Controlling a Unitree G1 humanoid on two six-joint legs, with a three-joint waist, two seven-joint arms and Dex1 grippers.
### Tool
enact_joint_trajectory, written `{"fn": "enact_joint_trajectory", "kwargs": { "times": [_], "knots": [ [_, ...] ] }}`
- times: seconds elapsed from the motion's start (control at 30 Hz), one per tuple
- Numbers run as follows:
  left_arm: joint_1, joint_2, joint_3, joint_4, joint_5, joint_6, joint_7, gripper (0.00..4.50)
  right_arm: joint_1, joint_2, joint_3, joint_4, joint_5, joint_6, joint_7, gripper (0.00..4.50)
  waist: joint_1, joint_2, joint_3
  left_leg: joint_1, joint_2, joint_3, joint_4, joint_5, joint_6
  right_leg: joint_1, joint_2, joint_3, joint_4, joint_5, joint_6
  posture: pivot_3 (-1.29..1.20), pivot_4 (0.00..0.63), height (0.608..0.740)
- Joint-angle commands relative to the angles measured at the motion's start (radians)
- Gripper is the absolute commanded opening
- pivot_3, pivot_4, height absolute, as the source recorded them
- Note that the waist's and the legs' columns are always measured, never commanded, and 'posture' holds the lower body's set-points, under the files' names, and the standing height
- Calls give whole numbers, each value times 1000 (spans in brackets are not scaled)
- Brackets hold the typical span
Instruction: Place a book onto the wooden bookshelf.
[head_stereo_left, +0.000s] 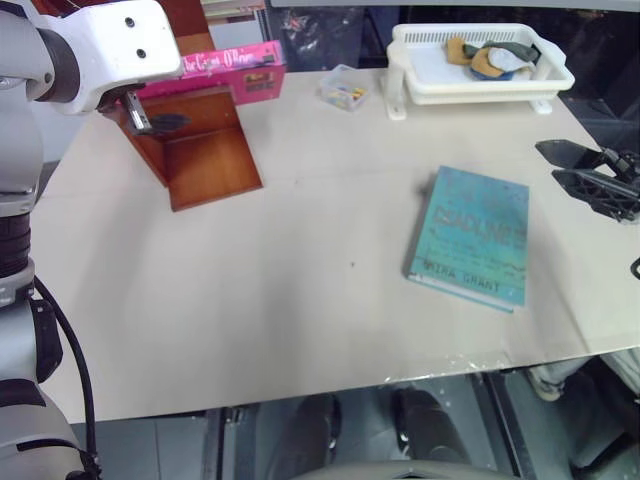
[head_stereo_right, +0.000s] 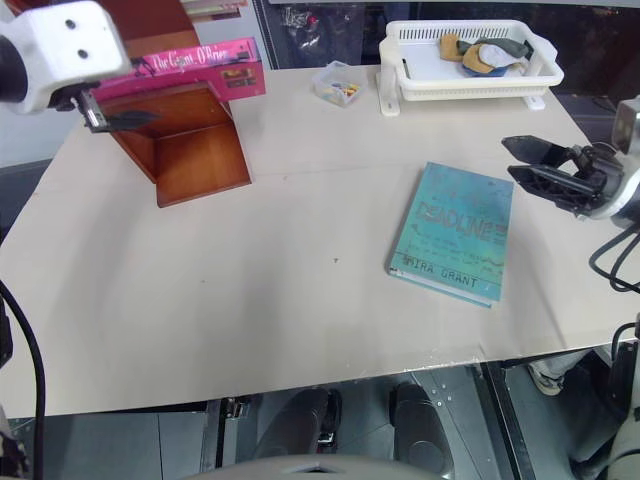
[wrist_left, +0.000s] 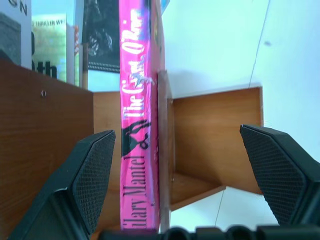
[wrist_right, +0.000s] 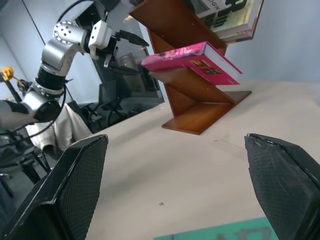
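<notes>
We saw a teal-green book (head_stereo_left: 470, 237) lying flat on the pale table (head_stereo_left: 250, 320), toward the right. At the far right stood a white basket tray (head_stereo_left: 480, 62) with some cloths (head_stereo_left: 492, 57) in it. Just left of it sat a small clear box (head_stereo_left: 345, 88).

- The two head views look forward and down from above over the broad beige table (head_stereo_left: 300, 300); both take in the flat teal-green book (head_stereo_right: 452, 232), the white plastic basket tray (head_stereo_left: 480, 70) and the reddish-brown wooden bookshelf (head_stereo_left: 205, 150).
- The left wrist view looks along the left gripper (wrist_left: 192, 165) from close range; the bright pink paperback book (wrist_left: 137, 115) and the shelf's panels lie just beyond its two wide-apart black fingers (wrist_left: 90, 175).
- The right wrist view looks low across the table between the right gripper (wrist_right: 175, 190)'s spread fingers (wrist_right: 75, 185); well beyond them it shares the shelf and pink book with the other views.
</notes>
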Motion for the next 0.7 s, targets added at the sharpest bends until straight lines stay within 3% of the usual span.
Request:
{"fn": "enact_joint_trajectory", "kwargs": {
  "times": [0.03, 0.2, 0.33, 0.4, 0.57, 0.7],
  "knots": [
    [3, 14, 106, -69, -103, 52, -8, 4414, 3, -30, -12, -23, 24, 6, 72, 4500, -1, 0, 0, 0, 0, 0, 0, 0, 0, 0, 0, 0, 0, 0, 0, 0, 150, 740],
    [119, 19, 251, -169, -286, 168, -20, 4414, 20, -40, 2, -16, 22, 0, 72, 4500, -4, 0, 0, 0, 1, 0, 0, 0, 0, 0, 0, 0, 0, 0, 0, 0, 150, 740],
    [356, -21, 397, -363, -444, 276, -28, 4414, 67, -39, -20, -29, 22, 0, 72, 4500, -3, 0, 0, 1, 1, 1, 0, 0, 0, 0, 0, 1, 1, 0, 0, 0, 150, 740],
    [479, -92, 474, -482, -540, 393, 5, 4414, 117, -43, -43, -50, 21, 2, 72, 4500, 0, 0, 0, 1, 1, 1, 0, 0, 0, 0, 0, 1, 0, 0, 0, 0, 150, 740],
    [727, -343, 504, -665, -654, 568, 209, 4414, 278, -51, -104, -145, 12, -23, 29, 4500, 21, 1, -1, 1, 1, -1, 1, 0, 0, 1, -4, 0, 0, 0, 0, 0, 150, 740],
    [902, -573, 445, -734, -670, 535, 392, 4414, 454, -76, -85, -150, -147, -211, 14, 4500, 32, 6, -7, 6, 1, -2, 2, 0, -1, 8, -5, -1, -1, 1, -1, 0, 150, 740]
  ]
}}
